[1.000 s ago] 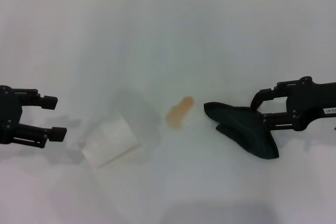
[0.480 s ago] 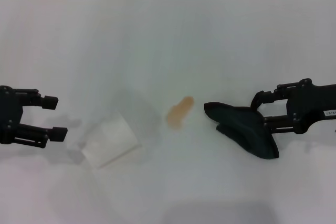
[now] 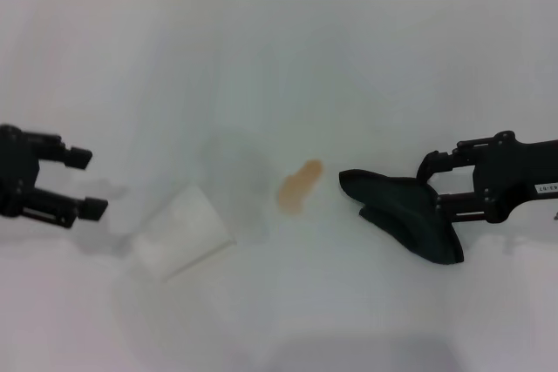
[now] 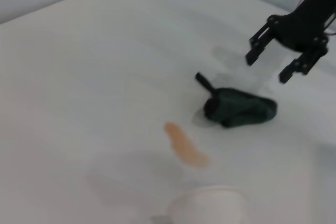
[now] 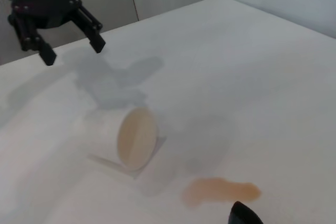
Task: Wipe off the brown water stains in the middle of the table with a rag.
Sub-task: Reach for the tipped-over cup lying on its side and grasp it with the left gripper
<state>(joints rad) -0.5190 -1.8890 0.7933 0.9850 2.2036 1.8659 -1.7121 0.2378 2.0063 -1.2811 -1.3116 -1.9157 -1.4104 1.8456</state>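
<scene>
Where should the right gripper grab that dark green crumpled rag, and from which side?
Grip the dark green crumpled rag at its bulky, bunched end, coming from above. That end sits nearest the right gripper, whose open jaws hover over it; the thin tail points toward the back of the table.

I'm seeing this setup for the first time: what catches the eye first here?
Probably the pale orange-brown smear of liquid in the middle of the glossy white table. Just to its right lies a crumpled dark green rag, with the right claw open over its far-right edge. To the stain's left a white paper cup lies on its side, and the open left claw hovers beyond it.
</scene>
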